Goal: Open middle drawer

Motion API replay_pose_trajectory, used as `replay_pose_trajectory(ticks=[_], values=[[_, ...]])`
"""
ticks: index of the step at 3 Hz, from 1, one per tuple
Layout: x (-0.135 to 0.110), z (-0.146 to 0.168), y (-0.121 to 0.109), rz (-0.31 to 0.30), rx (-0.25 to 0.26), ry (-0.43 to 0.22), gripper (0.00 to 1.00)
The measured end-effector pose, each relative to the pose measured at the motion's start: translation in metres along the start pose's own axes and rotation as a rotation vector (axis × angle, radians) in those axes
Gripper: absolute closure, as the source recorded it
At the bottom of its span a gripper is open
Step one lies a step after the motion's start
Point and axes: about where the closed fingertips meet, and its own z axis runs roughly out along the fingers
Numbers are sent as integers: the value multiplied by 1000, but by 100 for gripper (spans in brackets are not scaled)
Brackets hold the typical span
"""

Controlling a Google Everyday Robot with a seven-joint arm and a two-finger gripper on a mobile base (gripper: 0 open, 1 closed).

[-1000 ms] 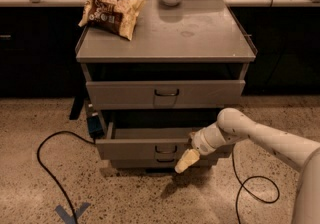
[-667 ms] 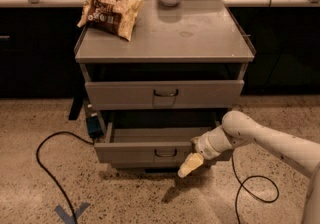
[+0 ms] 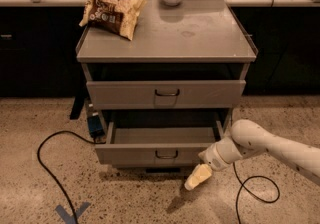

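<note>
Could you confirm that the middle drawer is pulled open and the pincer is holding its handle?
Not quite: the middle drawer is pulled open, but the pincer is not on its handle. In the camera view it hangs below and to the right of the drawer front, near the floor.

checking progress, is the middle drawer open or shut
Open: the middle drawer is pulled out, its grey tray visible inside. The gripper hangs below its front's right end, off the handle.
</note>
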Motion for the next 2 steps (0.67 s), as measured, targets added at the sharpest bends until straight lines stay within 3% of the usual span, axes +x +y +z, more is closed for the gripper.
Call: replay_pose_trajectory(ticks=[1, 2], values=[[12, -4, 23, 13, -18, 10, 0], [-27, -22, 15, -65, 14, -16, 0]])
